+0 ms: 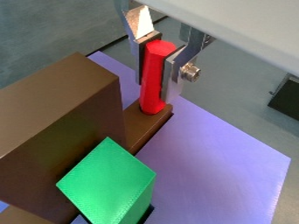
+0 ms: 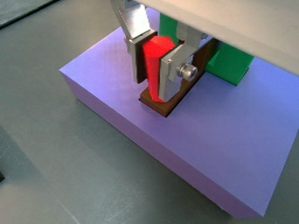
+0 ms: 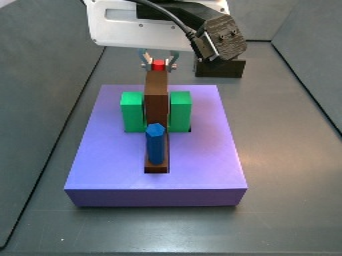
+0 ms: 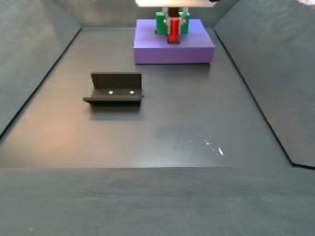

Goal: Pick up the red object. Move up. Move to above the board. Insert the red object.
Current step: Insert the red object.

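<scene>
Red object point(image 1: 156, 77) stands upright between the gripper point(image 1: 162, 54) fingers, whose silver plates press on its two sides, so the gripper is closed on it; its lower end sits in the brown piece point(image 1: 70, 131) on the board point(image 2: 176, 149), as both wrist views show. Beside that brown piece lies a green block point(image 1: 107, 179). In a side view the blue peg point(image 3: 155, 143) stands nearest on the board point(image 3: 158, 170), the brown piece point(image 3: 156, 100) runs back from it between green blocks point(image 3: 132, 111), and the gripper point(image 3: 159, 62) hangs over the far end. Across the bench point(image 4: 147, 157), in a side view, the fixture point(image 4: 114, 89) stands well apart from the board point(image 4: 174, 48)
</scene>
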Robot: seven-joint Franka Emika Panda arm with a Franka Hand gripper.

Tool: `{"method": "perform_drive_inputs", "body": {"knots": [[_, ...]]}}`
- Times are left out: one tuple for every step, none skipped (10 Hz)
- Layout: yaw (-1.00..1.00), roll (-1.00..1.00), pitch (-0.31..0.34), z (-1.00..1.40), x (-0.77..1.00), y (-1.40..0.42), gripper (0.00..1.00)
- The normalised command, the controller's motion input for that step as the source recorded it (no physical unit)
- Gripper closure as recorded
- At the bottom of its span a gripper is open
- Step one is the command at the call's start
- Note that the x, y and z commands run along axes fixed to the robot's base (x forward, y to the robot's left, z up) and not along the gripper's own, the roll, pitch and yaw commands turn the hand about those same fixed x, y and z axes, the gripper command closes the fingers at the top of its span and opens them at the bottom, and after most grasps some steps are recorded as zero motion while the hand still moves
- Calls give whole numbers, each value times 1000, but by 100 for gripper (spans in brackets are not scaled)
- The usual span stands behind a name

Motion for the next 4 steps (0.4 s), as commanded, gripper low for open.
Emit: {"method": "perform_drive_inputs", "body": {"knots": [[151, 157, -27, -226, -46, -266, 100], [89, 113, -10, -123, -69, -89, 100], [0, 10, 0, 0, 0, -9, 100], [0, 0, 0, 0, 0, 0, 100]]}}
